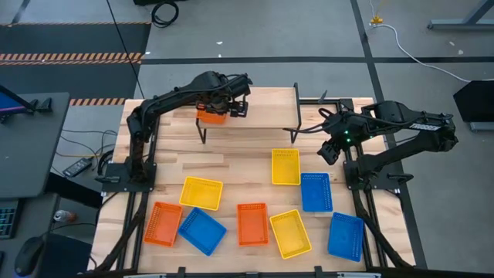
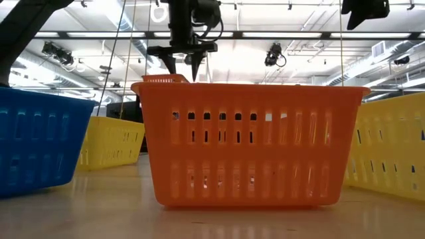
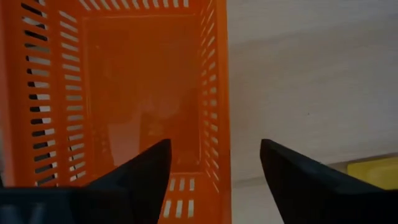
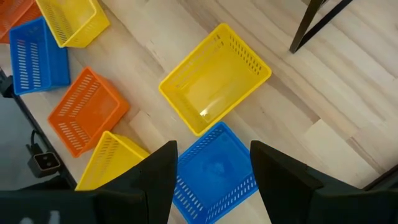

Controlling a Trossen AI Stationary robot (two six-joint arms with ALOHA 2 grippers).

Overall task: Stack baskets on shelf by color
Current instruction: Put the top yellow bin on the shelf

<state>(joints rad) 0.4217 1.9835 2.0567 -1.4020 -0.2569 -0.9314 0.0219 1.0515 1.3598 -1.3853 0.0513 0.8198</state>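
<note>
High view: left end effector over shelf, left end, fingers spread astride one wall of orange basket resting there, not clamped. Right end effector released, hovering above desk near yellow basket and blue basket. Remaining baskets scattered across desk front.
</note>
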